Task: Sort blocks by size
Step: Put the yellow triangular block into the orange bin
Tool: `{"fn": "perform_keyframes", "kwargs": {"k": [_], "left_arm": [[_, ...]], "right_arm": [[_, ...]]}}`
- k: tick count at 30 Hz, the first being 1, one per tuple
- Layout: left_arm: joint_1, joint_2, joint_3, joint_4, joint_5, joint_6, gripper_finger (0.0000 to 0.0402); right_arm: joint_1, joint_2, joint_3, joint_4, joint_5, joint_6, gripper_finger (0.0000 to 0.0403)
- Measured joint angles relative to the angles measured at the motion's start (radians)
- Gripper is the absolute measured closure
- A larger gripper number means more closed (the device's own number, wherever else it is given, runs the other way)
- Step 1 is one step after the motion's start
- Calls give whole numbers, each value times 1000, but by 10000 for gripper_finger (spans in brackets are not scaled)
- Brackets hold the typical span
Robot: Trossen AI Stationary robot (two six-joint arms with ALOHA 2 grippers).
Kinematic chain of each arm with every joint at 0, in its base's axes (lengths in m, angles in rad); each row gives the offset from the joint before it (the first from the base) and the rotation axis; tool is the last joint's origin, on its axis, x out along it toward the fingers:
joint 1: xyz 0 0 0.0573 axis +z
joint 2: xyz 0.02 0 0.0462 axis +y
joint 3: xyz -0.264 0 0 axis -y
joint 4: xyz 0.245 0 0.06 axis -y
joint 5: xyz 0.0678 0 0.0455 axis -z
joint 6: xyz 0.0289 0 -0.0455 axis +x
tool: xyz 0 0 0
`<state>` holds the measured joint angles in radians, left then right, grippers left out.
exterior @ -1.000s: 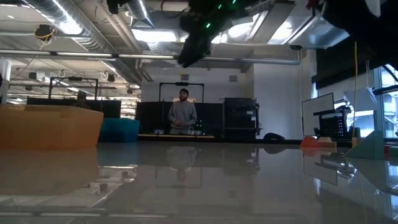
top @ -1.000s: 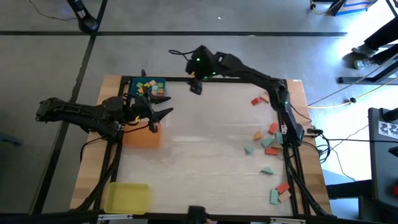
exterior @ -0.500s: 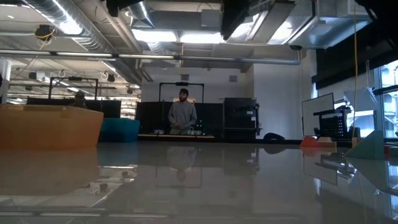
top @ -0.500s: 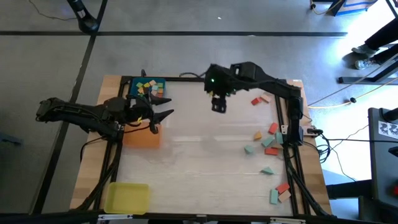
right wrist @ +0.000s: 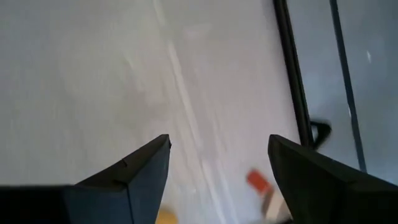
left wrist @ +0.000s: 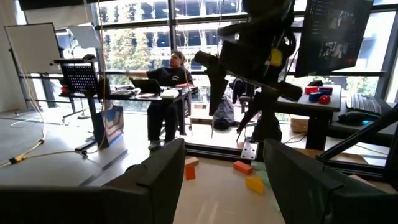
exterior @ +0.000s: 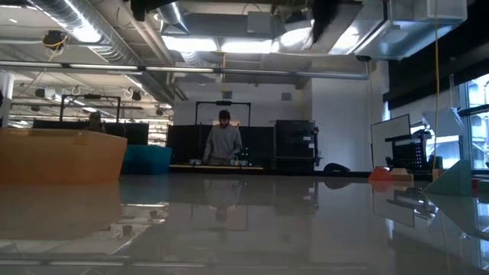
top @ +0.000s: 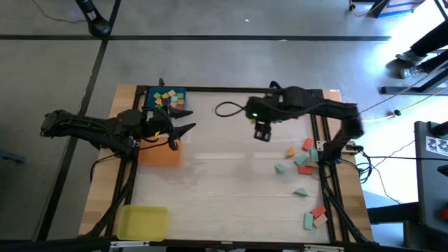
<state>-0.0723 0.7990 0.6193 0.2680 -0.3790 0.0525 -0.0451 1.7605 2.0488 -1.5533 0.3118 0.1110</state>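
You're in an open-plan robotics lab, exposed ceiling ducts (exterior: pixel 92 34), far desks with monitors (left wrist: pixel 333 34), a whiteboard (left wrist: pixel 34 46), a person (exterior: pixel 224 141) at a far bench.

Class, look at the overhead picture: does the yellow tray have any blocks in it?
No. The yellow tray at the table's near left corner shows only its bare yellow floor, with no blocks inside.

Loose blocks (top: pixel 302 159) in orange, red, teal-green and yellow are seen on a pale, glossy desk (top: pixel 224 182) edged in light wood. Blue (top: pixel 166 98), orange (top: pixel 159 152) and yellow (top: pixel 143 222) trays are seen, the blue one filled with mixed colours. Both arms are dark.
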Motion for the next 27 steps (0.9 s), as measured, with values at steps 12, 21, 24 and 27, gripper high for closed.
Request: {"fn": "perform_keyframes", "kwargs": {"k": [12,21,24,27], "left_arm": [[1,0,0,4,0,0,196],[1,0,0,5,0,0,196],[1,0,0,5,0,0,196],[1,0,0,5,0,0,196]], "right_arm": [[0,-517,-713,134,36,410,132],[0,-685,-1046,168,-120,714,132],[0,-687,-1116,192,-181,765,132],[0,-682,-1180,270,-236,807,132]]}}
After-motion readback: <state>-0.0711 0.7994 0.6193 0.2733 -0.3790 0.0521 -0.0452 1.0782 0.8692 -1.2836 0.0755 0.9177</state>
